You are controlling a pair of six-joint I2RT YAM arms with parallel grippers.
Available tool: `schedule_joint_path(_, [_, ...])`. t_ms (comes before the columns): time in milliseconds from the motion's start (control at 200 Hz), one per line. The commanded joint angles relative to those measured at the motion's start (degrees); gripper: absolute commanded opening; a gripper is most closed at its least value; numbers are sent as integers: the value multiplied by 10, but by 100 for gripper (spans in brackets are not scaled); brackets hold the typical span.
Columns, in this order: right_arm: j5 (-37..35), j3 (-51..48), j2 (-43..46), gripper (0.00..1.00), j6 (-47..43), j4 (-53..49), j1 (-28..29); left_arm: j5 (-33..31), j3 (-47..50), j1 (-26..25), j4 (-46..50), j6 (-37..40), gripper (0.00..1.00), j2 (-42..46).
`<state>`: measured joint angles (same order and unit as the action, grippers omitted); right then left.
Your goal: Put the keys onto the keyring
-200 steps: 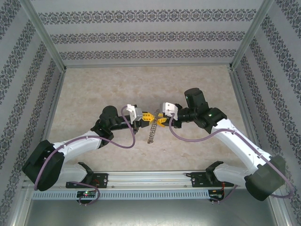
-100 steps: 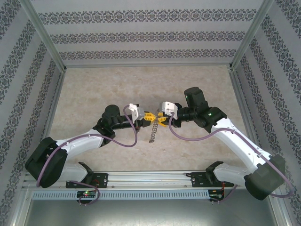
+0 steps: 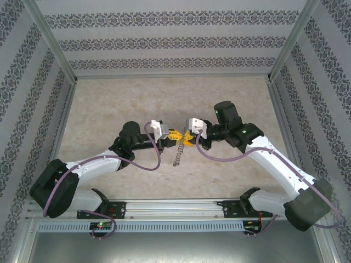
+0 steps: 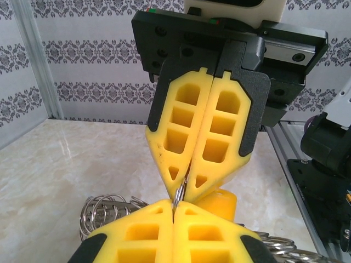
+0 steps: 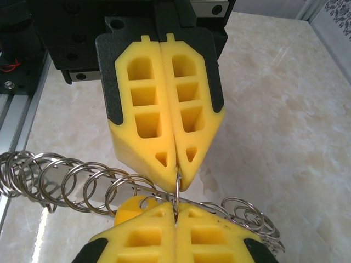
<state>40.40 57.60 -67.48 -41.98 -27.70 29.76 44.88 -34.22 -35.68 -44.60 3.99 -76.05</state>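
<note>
Tip to tip at mid-table, the left gripper and right gripper both pinch the keyring, its links trailing toward 6 o'clock, a yellow key alongside.

A table with a pale beige, marble-patterned top fills the middle of the space, and its smooth surface gives back a soft, even sheen from light above. Walls stand at its back and both sides, papered white with horizontal bands of dark grey damask ornament, and slanting silver metal posts frame the corners where they meet. Along the near edge runs a silver metal rail, with a plain grey metal surface below it.
</note>
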Motion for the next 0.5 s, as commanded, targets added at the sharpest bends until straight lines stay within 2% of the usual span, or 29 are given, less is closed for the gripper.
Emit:
schedule_joint_path(0, [39,26,-11,0,2,-24,5,17,-21,-12,-41,-7,0,-3])
schedule_joint_path(185, [23,58,-43,0,46,-84,0,10,-38,-11,26,12,0,-4])
schedule_joint_path(265, [-15,60,-53,0,119,-88,3,12,-47,-5,55,10,11,-8])
schedule_joint_path(295, [-31,59,-56,0,148,-88,3,11,-48,0,57,4,30,-9])
schedule_joint_path(330, [-55,59,-59,0,181,-90,3,5,-47,6,60,-5,40,-10])
schedule_joint_path(500, [-141,79,-101,0,388,-110,2,-3,-46,41,90,-38,46,-2])
